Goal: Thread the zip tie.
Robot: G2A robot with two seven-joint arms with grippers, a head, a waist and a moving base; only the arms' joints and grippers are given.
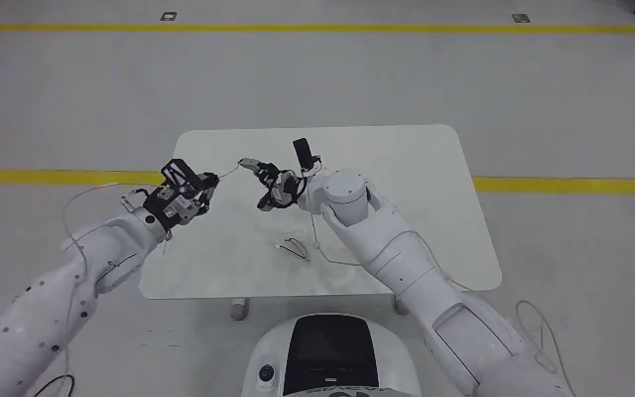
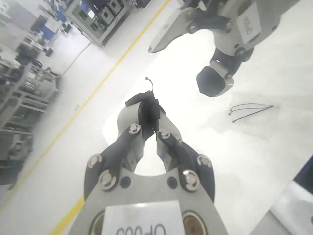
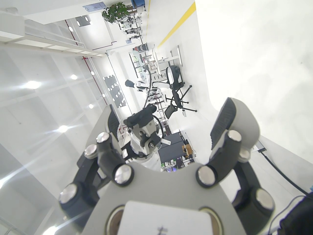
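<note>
My left gripper [image 2: 149,101] is shut on a thin black zip tie [image 2: 149,83], whose short free end with a small head sticks out past the fingertips. In the top view the left gripper [image 1: 198,187] hovers over the table's left side with the zip tie [image 1: 228,170] pointing toward my right gripper [image 1: 261,185]. The right gripper [image 3: 168,123] stands open, with nothing between its fingers, a short way from the tie's tip. Its two fingers [image 2: 209,84] spread wide in the left wrist view. From the right wrist, the left gripper [image 3: 141,123] faces it with the zip tie [image 3: 147,89].
Spare black zip ties [image 1: 294,247] lie on the white table [image 1: 417,198] in front of the right arm, also seen as zip ties [image 2: 249,110]. A small black camera is mounted behind the right gripper. Bare table extends to the right.
</note>
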